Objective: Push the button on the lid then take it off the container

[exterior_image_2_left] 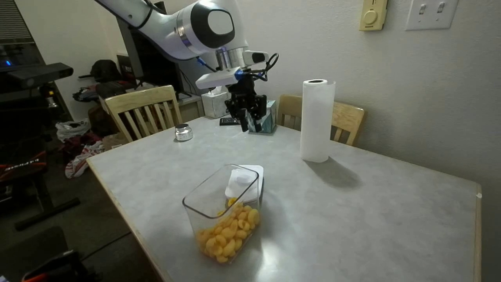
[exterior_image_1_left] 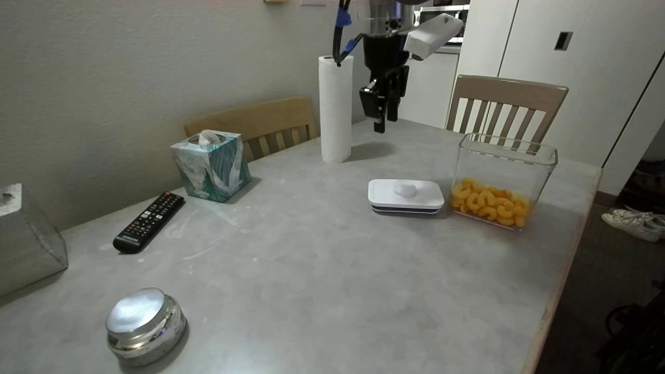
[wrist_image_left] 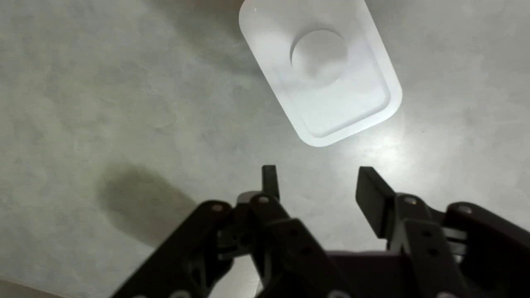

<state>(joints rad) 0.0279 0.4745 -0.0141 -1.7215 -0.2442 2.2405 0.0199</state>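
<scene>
One white lid point(wrist_image_left: 343, 105) is lying flat below and ahead of the gripper point(wrist_image_left: 316, 182) in the wrist view, its single round button point(wrist_image_left: 321, 54) facing up and its long axis slanting away from the fingers point(wrist_image_left: 374, 203). That axis is running roughly toward one clear container point(exterior_image_1_left: 506, 174), which is standing rim up just beyond the lid, holding yellow-orange snack pieces point(exterior_image_1_left: 491, 203) too crowded to count. The gripper's two fingers are standing apart, bare tabletop point(wrist_image_left: 312, 209) showing between them. One paper towel roll point(exterior_image_1_left: 335, 111) is standing off to one side of the gripper. Across the gripper from the container are resting one remote point(exterior_image_1_left: 149, 222) reading "SAMSUNG", one teal tissue box point(exterior_image_1_left: 214, 169), one grey tissue box point(exterior_image_2_left: 214, 105) and one shiny metal jar point(exterior_image_1_left: 145, 327).
</scene>
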